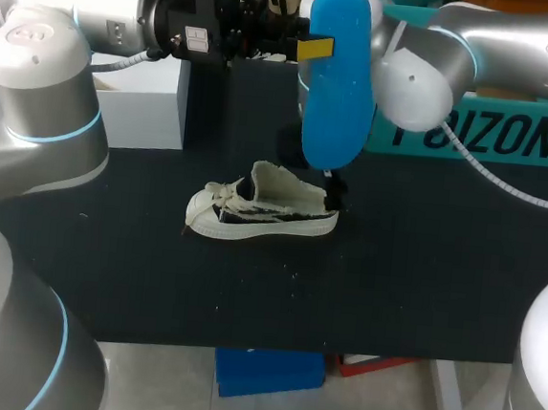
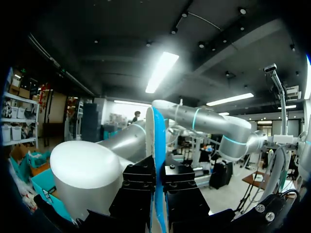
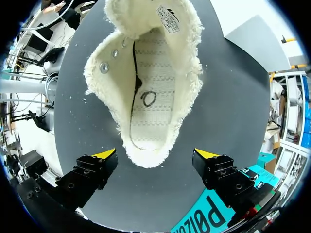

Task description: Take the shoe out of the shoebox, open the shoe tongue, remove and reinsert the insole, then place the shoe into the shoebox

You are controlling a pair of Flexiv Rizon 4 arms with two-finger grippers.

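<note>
Left gripper [image 2: 158, 187] clamps the blue insole [image 2: 158, 141] upright — it should lower this toe-first into the shoe [image 3: 150, 87] under the wide-spread right gripper [image 3: 158, 155].

- teal shoebox [image 1: 515, 140]: big black block lettering across its side, looks like a brand name
- white label [image 3: 168, 12] on the shoe [image 3: 148, 82] tongue: print way too tiny to read
- two small stickers [image 1: 194, 38] on the left arm [image 1: 100, 3]: unreadable too

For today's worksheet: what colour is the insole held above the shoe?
Bright blue insole; head view shows it best.
</note>
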